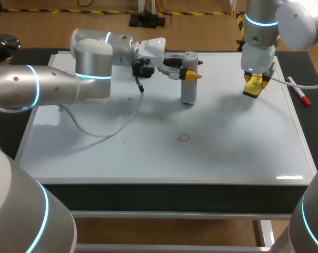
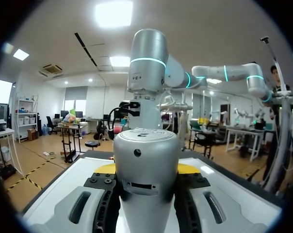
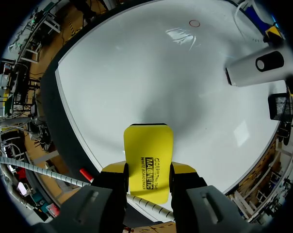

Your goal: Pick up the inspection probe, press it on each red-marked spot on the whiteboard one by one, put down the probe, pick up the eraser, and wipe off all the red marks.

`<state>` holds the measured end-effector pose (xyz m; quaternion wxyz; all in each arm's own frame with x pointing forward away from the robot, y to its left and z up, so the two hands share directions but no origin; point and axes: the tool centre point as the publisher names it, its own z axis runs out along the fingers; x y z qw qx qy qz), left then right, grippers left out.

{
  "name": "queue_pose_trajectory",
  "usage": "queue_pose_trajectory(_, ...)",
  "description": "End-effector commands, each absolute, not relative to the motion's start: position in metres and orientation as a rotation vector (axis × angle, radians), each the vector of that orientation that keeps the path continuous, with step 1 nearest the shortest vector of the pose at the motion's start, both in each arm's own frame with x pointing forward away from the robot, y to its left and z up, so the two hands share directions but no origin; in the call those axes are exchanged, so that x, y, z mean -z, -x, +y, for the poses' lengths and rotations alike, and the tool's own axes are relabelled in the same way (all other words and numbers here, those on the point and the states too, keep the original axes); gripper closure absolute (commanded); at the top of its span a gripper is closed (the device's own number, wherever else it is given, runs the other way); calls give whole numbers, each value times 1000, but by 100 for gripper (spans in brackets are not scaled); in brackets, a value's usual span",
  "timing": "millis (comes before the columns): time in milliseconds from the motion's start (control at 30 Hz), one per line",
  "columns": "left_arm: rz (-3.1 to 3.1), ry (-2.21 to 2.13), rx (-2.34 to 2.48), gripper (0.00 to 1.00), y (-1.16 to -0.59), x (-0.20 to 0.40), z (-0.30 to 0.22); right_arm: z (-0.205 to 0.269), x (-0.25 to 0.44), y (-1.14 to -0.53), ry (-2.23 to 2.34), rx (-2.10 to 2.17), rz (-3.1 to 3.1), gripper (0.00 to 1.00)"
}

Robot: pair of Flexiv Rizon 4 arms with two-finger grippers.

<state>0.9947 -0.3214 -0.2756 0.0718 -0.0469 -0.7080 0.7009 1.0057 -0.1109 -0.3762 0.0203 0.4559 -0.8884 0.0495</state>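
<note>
Across the table lies a white board (image 1: pixel 148 158), and it fills almost the whole top. The left arm (image 1: pixel 53 87) comes in from the left and stretches along the far side of the board to its middle. The right arm (image 1: pixel 261 31) hangs straight down over the far right corner.

The left gripper (image 1: pixel 191 75) pinches the probe (image 1: pixel 188 90), a pale grey cylinder, from two sides near its top. The probe stands upright with its lower end down at the board; I cannot tell whether it touches.

The right gripper (image 3: pixel 149 169) is closed on the yellow eraser (image 3: pixel 149 145), one finger on each long side. The eraser's free end points down at the board, well to the right of the probe.

A coiled grey cable (image 1: pixel 103 132) trails from the left arm across the board. A red-capped marker (image 1: pixel 298 92) lies at the right edge, near the eraser.

One small red ring (image 1: pixel 185 138) is drawn near the board's middle, nearer the front than the probe and apart from both tools.
</note>
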Motion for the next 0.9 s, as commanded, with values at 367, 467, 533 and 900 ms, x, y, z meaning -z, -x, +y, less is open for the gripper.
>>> queue_pose_trajectory(367, -2246, -13, -2183, 100, -1008, 231, -231, -111, 375, -1006, -1415, -157, -2752, 100)
queue_pose_trajectory(467, -2259, -75, -2209, 100, -1010, 230, -205, -111, 375, -1006, -1415, -157, -2752, 100)
queue_pose_trajectory(533, -2284, -107, -2222, 100, -1010, 229, -185, -111, 375, -1006, -1415, -157, -2752, 100)
queue_pose_trajectory(900, -2377, -253, -2225, 100, -1018, 242, -100, -111, 375, -1006, -1415, -157, -2752, 100)
